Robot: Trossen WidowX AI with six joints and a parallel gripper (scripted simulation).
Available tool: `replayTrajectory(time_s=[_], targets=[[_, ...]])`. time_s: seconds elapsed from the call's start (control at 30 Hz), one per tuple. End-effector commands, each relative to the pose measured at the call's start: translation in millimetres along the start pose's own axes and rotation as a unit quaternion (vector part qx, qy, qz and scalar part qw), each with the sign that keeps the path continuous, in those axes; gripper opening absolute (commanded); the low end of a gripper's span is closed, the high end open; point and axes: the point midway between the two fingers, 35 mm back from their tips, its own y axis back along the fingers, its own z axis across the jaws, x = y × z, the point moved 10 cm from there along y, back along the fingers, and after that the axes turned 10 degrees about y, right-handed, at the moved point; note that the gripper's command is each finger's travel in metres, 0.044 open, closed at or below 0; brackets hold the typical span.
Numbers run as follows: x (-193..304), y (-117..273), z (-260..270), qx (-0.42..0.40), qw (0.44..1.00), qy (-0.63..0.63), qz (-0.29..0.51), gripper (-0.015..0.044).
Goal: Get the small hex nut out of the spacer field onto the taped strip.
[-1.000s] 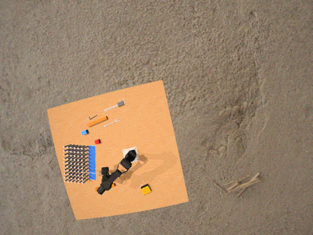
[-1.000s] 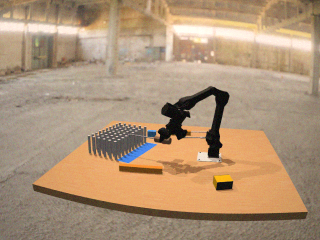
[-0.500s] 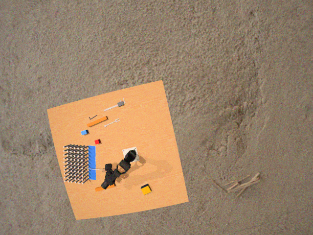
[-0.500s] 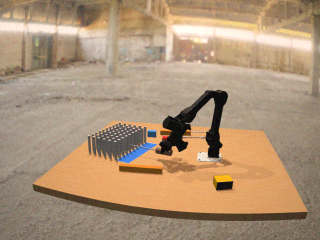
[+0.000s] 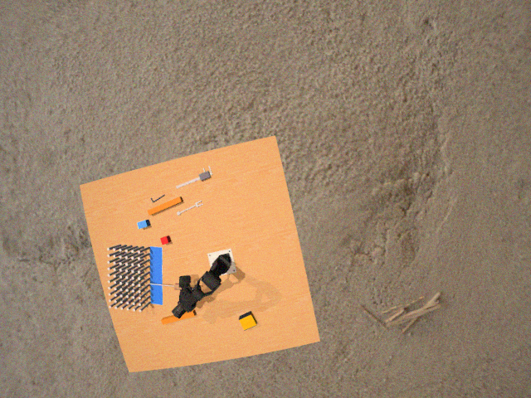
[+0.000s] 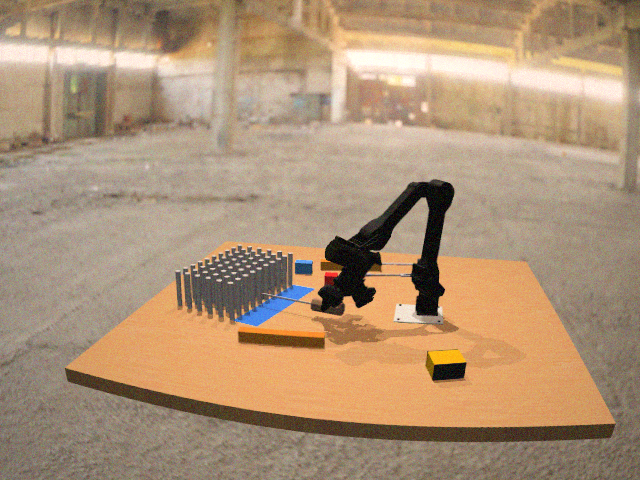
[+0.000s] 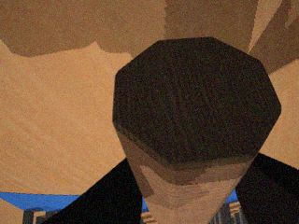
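Observation:
My gripper (image 5: 181, 286) (image 6: 342, 303) (image 7: 185, 160) is shut on the wooden handle (image 5: 177, 286) (image 6: 319, 305) (image 7: 196, 100) of a thin rod tool. Its metal rod (image 5: 163, 284) (image 6: 289, 299) points across and above the blue taped strip (image 5: 157, 261) (image 6: 268, 310) (image 7: 42, 201) to the front row of spacers. Whether its tip is between spacers is unclear. The grey metal spacers (image 5: 143, 305) (image 6: 232, 302) (image 7: 28, 217) stand upright in close rows. The hex nut cannot be made out in any view.
One orange bar (image 5: 169, 320) (image 6: 281, 335) lies near the arm, another (image 5: 165, 206) beyond a blue block (image 5: 143, 224) (image 6: 303, 267) and a red cube (image 5: 164, 240). Nearby lie a forked tool (image 5: 187, 209), a hex key (image 5: 158, 198) and a caliper-like tool (image 5: 188, 182). A yellow block (image 5: 247, 321) (image 6: 446, 356) sits apart.

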Motion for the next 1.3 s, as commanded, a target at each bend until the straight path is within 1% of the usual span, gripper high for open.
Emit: replayTrajectory(time_s=[0.0,1.27], targets=[[4,-2,0,0.001,1.000,0.002,0.002,0.0000],[33,-20,3,0.002,1.000,0.003,0.004,0.0000]])
